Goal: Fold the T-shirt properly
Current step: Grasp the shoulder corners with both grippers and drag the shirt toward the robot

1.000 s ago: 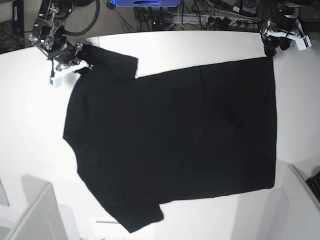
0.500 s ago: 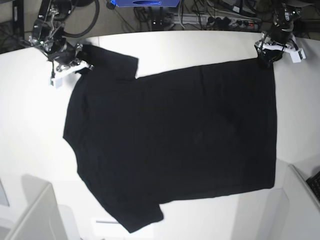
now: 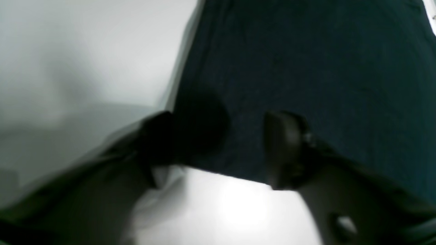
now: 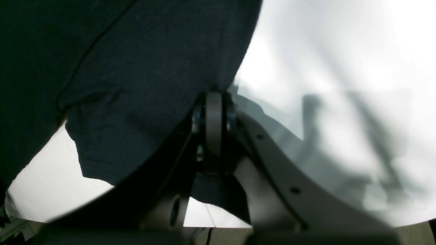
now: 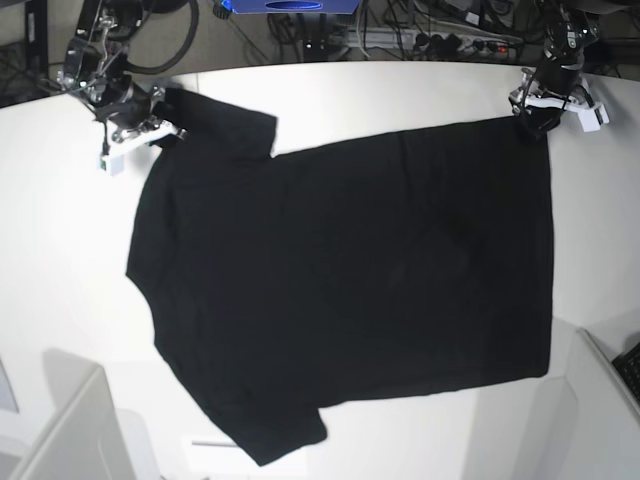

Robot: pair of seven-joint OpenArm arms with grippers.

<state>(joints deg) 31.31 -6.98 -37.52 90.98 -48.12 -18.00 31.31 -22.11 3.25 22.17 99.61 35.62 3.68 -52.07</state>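
I find the T-shirt (image 5: 350, 280) spread flat, plain side up, across the counter (image 5: 60, 250). The right gripper (image 4: 213, 102) pinches the sleeve at the far-left corner. The left gripper (image 3: 221, 149), spread, straddles the hem corner far right, presumably for lifting.

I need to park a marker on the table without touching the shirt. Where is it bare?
Bare table lies beside the T-shirt on the base view's left, and along the far edge between the right gripper and left gripper. A narrower strip runs along the near hem. Both far corners are crowded by grippers.
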